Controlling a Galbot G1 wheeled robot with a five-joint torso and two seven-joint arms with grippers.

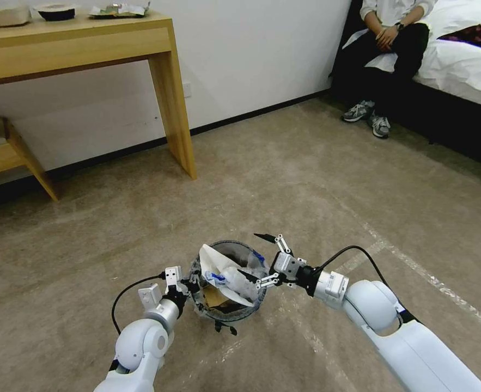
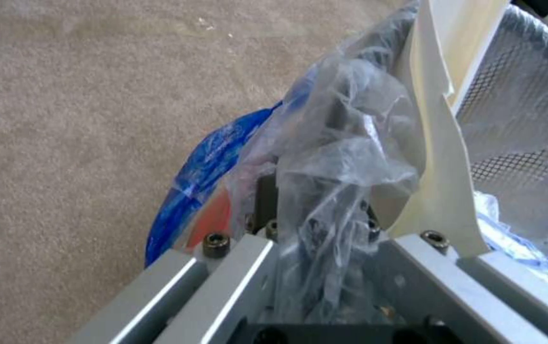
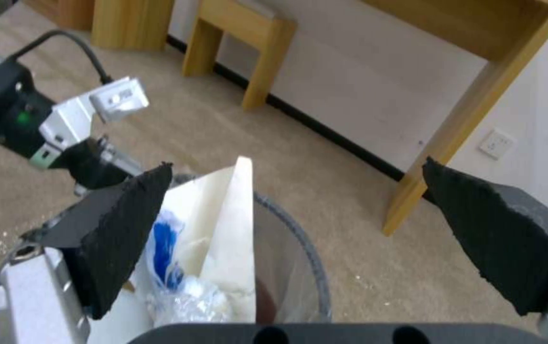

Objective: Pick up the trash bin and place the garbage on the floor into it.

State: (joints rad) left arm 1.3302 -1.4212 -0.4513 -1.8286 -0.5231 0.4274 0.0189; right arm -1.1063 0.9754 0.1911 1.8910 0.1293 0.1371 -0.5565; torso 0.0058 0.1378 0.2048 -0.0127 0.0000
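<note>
Gripping the left rim of the trash bin (image 1: 230, 256), the left gripper (image 1: 190, 287) had its fingers closed on the rim and the crinkly liner (image 2: 340, 157), as the left wrist view showed, with plastic bunched between the metal links. The bin stood roughly upright between the two arms, its mouth facing up, just above or on the floor (image 1: 284, 179); which of the two could not be told. A flat white slipper (image 1: 216, 265) stuck out of it, its long axis tilted, the pointed end rising past the rim toward the wooden desk (image 1: 87, 41) side. Beside it lay crumpled white and blue wrappers (image 1: 235, 279) and something brown lower down.

At the bin's right edge hung the right gripper (image 1: 260, 260), its black fingers (image 3: 121, 229) spread wide apart and holding nothing, one over the bin's mouth, the other out beyond the rim. White tape lines (image 1: 414, 267) crossed the carpet to the right.
</note>
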